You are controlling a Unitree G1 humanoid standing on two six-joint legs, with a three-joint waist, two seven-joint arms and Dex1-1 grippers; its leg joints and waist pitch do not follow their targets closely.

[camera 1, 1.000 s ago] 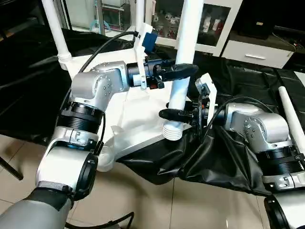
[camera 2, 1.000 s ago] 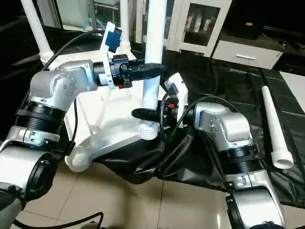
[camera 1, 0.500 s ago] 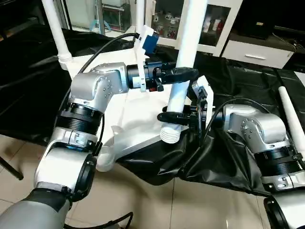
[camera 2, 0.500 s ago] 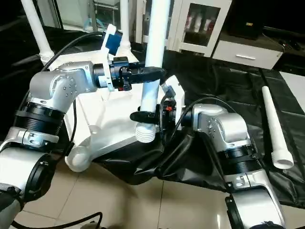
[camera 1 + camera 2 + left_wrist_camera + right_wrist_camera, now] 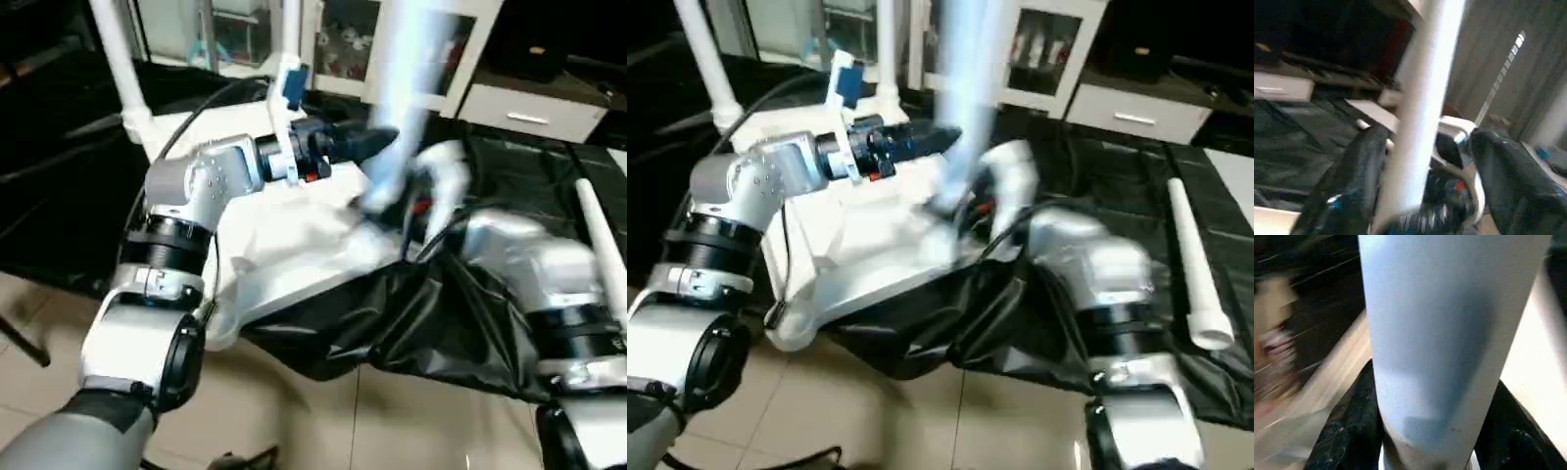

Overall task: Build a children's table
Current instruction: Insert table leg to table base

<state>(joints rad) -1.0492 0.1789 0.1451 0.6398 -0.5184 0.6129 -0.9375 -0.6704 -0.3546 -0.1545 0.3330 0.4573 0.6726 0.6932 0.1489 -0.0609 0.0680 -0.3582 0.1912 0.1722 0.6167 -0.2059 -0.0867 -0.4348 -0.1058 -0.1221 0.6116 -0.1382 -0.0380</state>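
From the head views, the leg [image 5: 416, 88] stands nearly upright over the near edge of the upturned white table board [image 5: 294, 245]. The left hand [image 5: 370, 143] meets it from the side higher up, and the blurred right hand [image 5: 397, 201] sits lower. In the left wrist view its fingers [image 5: 1359, 166] are spread, one clear of the leg. In the right wrist view its fingers [image 5: 1347, 440] pinch the leg, so this lower hand carries it sideways.

A black cover [image 5: 88, 206] drapes the table, its crumpled edge hanging over a floor [image 5: 323, 421] of pale glossy tiles. Behind stands a white glass-door cabinet [image 5: 441, 59], with a low white drawer unit [image 5: 529, 110] beside it.
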